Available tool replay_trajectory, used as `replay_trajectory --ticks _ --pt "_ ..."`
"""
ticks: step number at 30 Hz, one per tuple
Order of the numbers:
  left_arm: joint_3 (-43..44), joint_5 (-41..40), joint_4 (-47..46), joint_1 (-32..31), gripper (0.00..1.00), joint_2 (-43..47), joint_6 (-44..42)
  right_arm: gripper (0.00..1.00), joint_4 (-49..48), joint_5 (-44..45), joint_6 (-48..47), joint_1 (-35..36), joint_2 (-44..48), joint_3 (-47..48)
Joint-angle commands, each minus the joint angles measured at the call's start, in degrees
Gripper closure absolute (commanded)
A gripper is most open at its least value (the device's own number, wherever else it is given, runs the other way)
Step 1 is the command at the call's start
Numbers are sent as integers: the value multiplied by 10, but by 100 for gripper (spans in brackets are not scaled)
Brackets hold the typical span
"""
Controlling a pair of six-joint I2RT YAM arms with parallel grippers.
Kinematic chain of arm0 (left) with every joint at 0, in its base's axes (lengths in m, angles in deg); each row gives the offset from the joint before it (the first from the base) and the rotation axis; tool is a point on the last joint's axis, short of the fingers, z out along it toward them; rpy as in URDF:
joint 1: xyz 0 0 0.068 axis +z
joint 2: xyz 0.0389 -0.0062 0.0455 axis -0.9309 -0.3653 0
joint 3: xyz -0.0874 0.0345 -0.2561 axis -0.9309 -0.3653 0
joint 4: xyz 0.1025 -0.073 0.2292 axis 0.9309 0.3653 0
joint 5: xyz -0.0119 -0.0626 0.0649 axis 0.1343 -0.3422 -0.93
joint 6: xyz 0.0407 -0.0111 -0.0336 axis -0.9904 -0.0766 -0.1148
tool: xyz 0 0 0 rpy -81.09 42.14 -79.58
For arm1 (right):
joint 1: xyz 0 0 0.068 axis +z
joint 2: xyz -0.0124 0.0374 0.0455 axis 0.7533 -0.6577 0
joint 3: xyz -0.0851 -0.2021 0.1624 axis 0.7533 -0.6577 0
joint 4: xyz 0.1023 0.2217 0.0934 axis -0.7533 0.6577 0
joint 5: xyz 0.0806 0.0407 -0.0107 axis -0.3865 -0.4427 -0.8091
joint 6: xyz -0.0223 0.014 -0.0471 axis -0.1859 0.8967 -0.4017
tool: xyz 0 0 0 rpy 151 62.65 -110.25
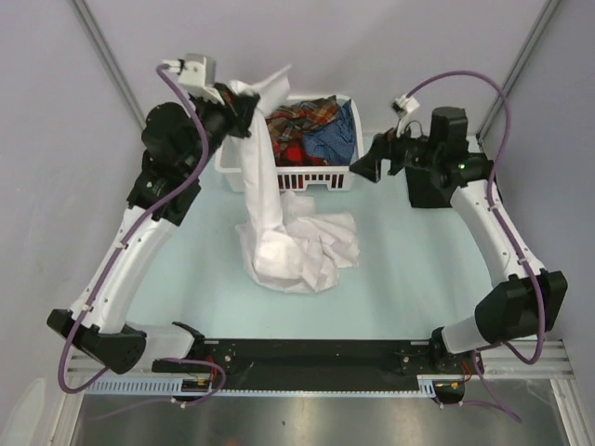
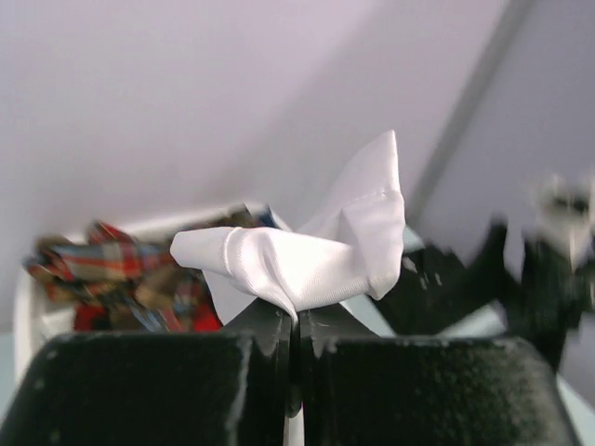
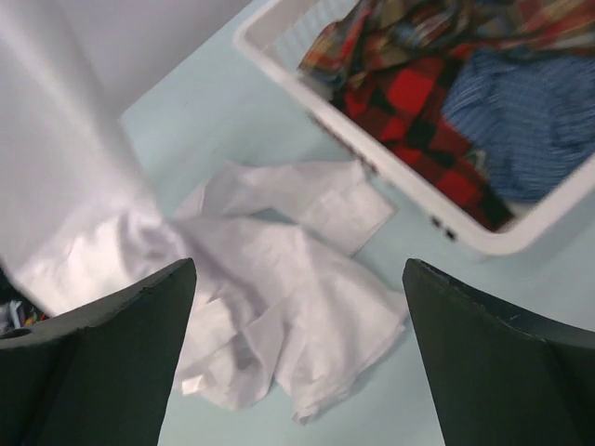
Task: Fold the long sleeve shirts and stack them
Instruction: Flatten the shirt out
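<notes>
My left gripper (image 1: 244, 111) is shut on the white shirt (image 1: 270, 195) and holds it high. The cloth hangs down to a crumpled pile (image 1: 311, 246) on the table. In the left wrist view the white cloth (image 2: 307, 255) bunches above the closed fingers (image 2: 265, 348). My right gripper (image 1: 363, 165) is open and empty, raised to the right of the basket. Its view shows the white pile (image 3: 279, 288) below its spread fingers (image 3: 121, 344). Plaid shirts (image 1: 299, 125) and a blue shirt (image 1: 337, 137) lie in the basket. A folded black shirt lies at the right of the table.
The white slatted basket (image 1: 311, 178) stands at the back middle of the pale green table (image 1: 418, 279); it also shows in the right wrist view (image 3: 372, 167). Grey walls with metal posts stand behind.
</notes>
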Motion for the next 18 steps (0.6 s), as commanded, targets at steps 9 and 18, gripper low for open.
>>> replay_trajectory --ticks 9,18 --pt "160 -372 -60 -37 100 -105 -44 1 -79 131 -45 253 23 -102" --pt "176 -529 -56 -48 100 -130 -37 1 -115 348 -32 385 -72 -34"
